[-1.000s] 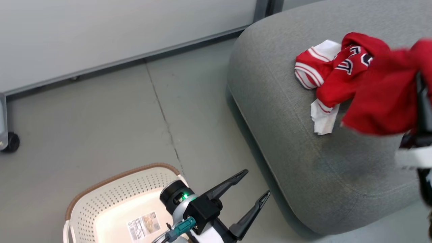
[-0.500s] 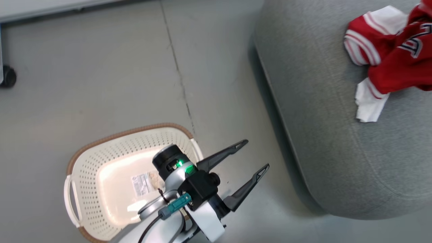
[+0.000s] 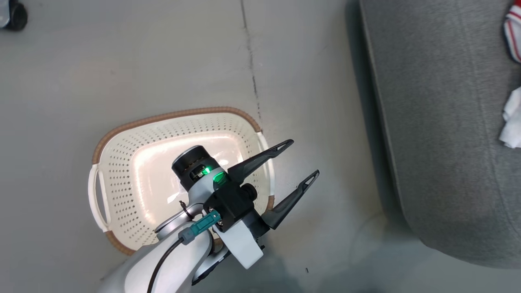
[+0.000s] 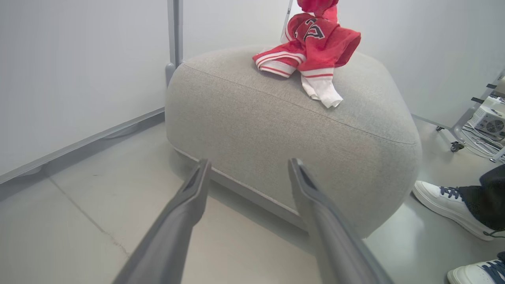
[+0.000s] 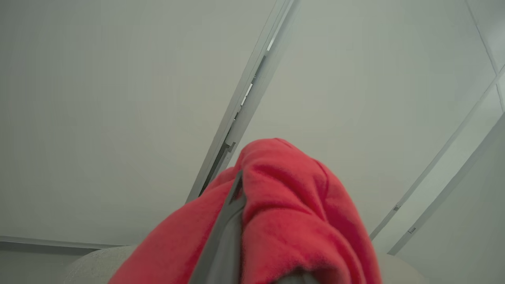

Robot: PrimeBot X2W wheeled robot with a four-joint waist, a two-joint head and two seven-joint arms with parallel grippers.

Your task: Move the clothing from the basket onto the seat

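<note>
The cream basket (image 3: 122, 171) with its brown rim stands on the floor, and its visible inside is bare. My left gripper (image 3: 303, 158) hovers open over the basket's right edge, fingers pointing toward the grey seat (image 3: 439, 122). In the left wrist view the open left gripper (image 4: 250, 161) faces the seat (image 4: 276, 130), where red-and-white clothing (image 4: 311, 47) lies crumpled on top. A strip of that clothing (image 3: 512, 36) shows at the head view's right edge. My right gripper (image 5: 240, 193) is shut on red clothing (image 5: 292, 221), which drapes over its fingers above the seat (image 5: 90, 260).
Grey floor with a dark seam (image 3: 252, 77) runs between basket and seat. A caster wheel (image 3: 16, 16) sits at the far left. A person's white shoes (image 4: 446, 205) stand right of the seat, near a wheeled cart (image 4: 489, 118). White wall panels stand behind the seat.
The head camera has swung down and left, so basket and seat shifted in the picture. The right gripper with its red garment has left the head view. The left gripper stays open.
</note>
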